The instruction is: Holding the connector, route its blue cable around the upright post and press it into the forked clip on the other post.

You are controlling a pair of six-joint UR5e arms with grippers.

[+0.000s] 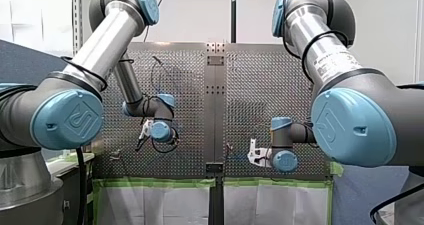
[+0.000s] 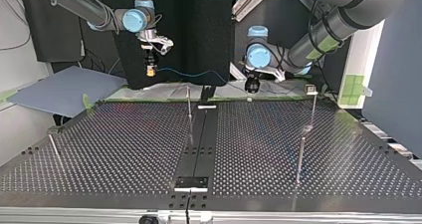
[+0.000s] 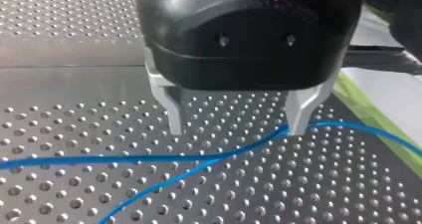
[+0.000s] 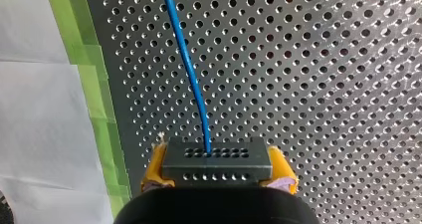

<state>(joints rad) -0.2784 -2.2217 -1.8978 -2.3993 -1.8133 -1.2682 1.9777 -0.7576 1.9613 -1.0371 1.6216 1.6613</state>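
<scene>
One connector (image 4: 217, 162) within right end effector (image 4: 217, 173)

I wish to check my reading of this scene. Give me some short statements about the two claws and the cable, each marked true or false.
1. My right claw is shut on the connector. True.
2. My left claw is shut on the blue cable. False: its fingers stand open, and the cable runs over the table past them, not gripped.
3. The cable comes out of the connector and runs ahead over the perforated table. True.
4. The tape at the table's edge is red. False: it is green.
</scene>
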